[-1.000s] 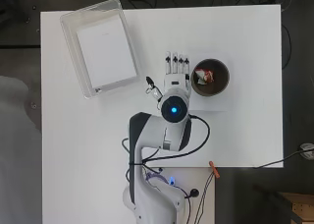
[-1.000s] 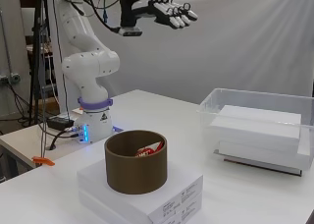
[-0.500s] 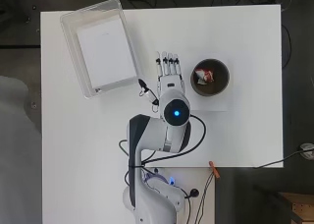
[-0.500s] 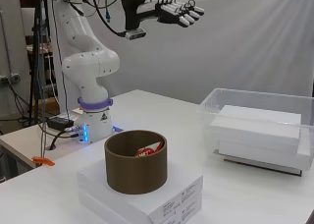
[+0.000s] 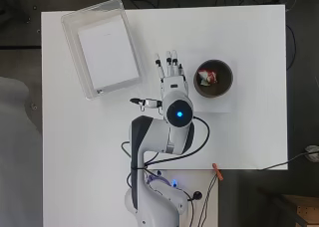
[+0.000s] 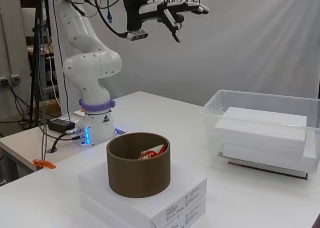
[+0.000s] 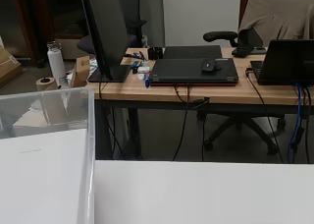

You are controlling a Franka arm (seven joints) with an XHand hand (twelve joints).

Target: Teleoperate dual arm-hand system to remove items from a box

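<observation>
Inside brown cylinder [image 5: 213, 78], red-and-white item [image 5: 207, 76] fully exposed overhead, barely visible sideways. Hand [image 6: 182, 8]: raised high, fingers extended, holding nothing.

White arm [image 6: 85, 63], black cables, black-and-white robot hand [image 5: 172, 80]

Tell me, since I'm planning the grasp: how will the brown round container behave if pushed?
The brown container looks rigid and light, so it would probably slide, not tip. It sits on a white box, near its edge, so it could slip off.
</observation>
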